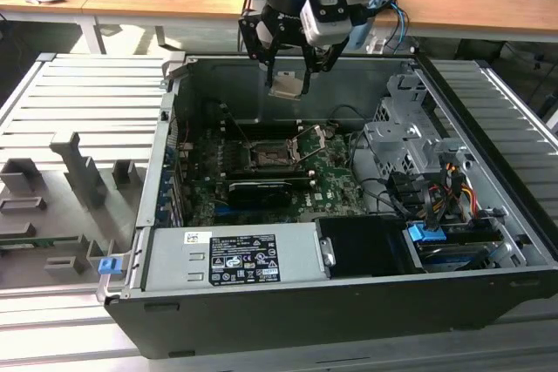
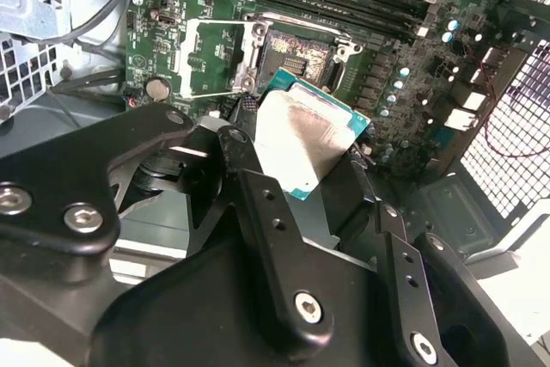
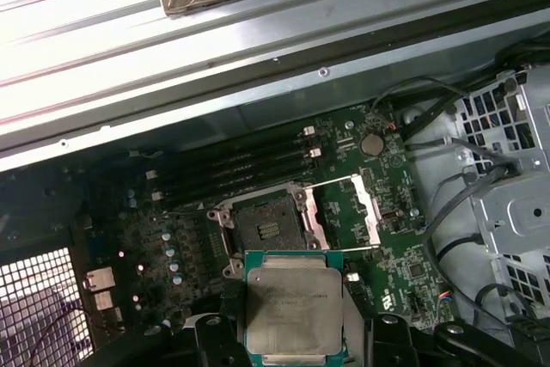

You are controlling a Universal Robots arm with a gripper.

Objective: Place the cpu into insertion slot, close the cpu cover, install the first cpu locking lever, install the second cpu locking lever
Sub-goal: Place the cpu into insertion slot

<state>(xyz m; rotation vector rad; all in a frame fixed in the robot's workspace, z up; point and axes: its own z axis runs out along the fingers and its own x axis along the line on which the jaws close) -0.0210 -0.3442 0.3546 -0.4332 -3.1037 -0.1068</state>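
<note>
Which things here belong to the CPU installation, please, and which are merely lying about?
Job: cpu, held by the gripper; insertion slot, empty; cpu cover, swung open.
Lying about: power supply, memory slots, drive cage, cables.

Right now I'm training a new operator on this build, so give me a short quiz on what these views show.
1. True or false: the cpu already sits in the insertion slot.
2. What does the gripper hold? A) the cpu cover B) the cpu C) nothing
3. Is the cpu cover open or closed?
Key: 1 false, the insertion slot is empty; 2 B; 3 open.
</note>
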